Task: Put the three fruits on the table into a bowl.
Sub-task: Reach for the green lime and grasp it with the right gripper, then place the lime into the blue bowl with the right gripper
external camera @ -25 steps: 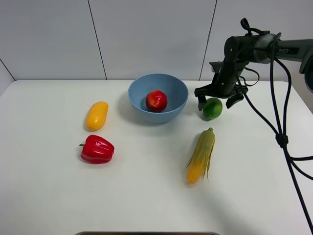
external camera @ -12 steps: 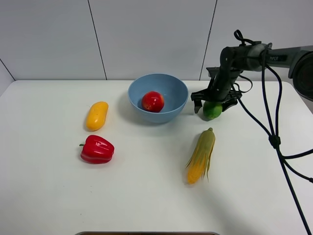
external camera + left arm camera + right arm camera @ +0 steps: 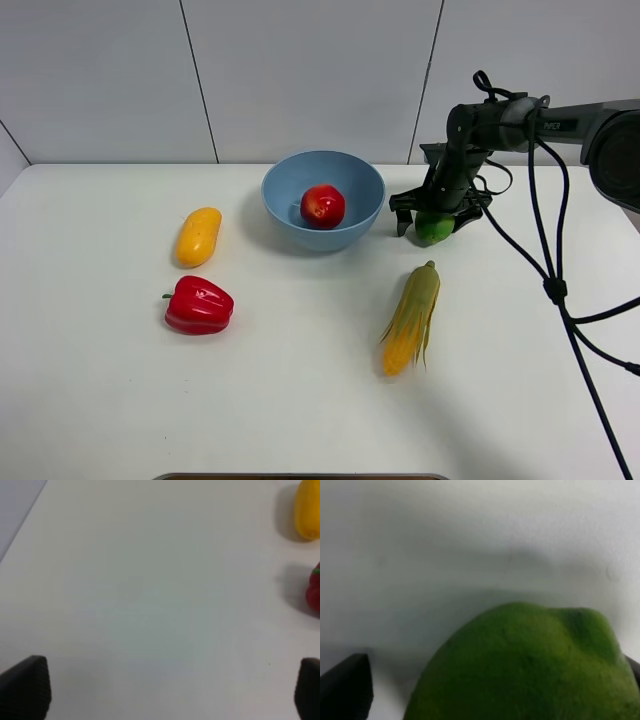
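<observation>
The light-blue bowl (image 3: 350,180) stands at the back middle of the white table (image 3: 300,400), with the red-and-yellow apple (image 3: 322,205) inside it. The green lime (image 3: 433,229) lies on the table right of the bowl. My right gripper (image 3: 436,222) is open and straddles the lime. In the right wrist view the lime (image 3: 525,665) fills the space between the fingertips (image 3: 345,685), with a gap on one side. The yellow-orange mango (image 3: 198,236) lies left of the bowl. My left gripper (image 3: 165,695) is open and empty over bare table, with the mango (image 3: 306,510) at the frame's edge.
A red bell pepper (image 3: 199,305) lies in front of the mango and shows at the edge of the left wrist view (image 3: 315,590). A corn cob with green husk (image 3: 412,317) lies in front of the lime. Black cables (image 3: 550,290) hang from the right arm.
My right gripper has come down and back over the lime, so its fingers now flank it. The apple has rocked a little inside the bowl.
</observation>
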Motion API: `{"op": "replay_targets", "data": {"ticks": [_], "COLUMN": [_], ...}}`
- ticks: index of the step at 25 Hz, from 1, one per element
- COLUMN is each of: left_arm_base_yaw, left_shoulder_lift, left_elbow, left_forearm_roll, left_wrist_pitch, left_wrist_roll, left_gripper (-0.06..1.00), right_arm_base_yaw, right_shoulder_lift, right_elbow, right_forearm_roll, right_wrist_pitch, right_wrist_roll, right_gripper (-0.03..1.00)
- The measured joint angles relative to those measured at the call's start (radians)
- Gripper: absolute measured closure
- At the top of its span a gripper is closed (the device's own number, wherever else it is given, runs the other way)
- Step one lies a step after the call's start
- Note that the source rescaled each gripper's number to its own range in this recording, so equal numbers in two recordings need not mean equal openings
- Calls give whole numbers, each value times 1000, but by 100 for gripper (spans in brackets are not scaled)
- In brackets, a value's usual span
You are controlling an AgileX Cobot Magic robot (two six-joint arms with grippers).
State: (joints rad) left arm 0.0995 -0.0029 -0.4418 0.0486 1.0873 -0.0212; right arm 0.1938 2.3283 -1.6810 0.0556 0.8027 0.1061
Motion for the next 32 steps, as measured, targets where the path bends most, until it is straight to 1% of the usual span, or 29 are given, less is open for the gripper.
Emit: {"op": "replay_targets", "data": {"ticks": [1, 2, 6, 8, 10, 32], "left_arm_base_yaw": [0, 0, 0, 0, 0, 0], "left_shoulder_lift": [0, 0, 0, 0, 0, 0], "left_elbow": [0, 0, 0, 0, 0, 0], "left_forearm_roll": [0, 0, 0, 0, 0, 0], "left_wrist_pitch": [0, 0, 0, 0, 0, 0], "left_wrist_roll": [0, 0, 0, 0, 0, 0], "left_gripper": [-6, -6, -6, -6, -6, -6], "right_arm_base_yaw": [0, 0, 0, 0, 0, 0], "right_shoulder_lift": [0, 0, 1, 2, 2, 2], "right_elbow": [0, 0, 0, 0, 0, 0], "right_forearm_roll": [0, 0, 0, 0, 0, 0], "right_wrist_pitch": [0, -1, -3, -3, -3, -3], "right_wrist_roll": [0, 0, 0, 0, 0, 0], "right_gripper": [33, 40, 80, 94, 96, 96]}}
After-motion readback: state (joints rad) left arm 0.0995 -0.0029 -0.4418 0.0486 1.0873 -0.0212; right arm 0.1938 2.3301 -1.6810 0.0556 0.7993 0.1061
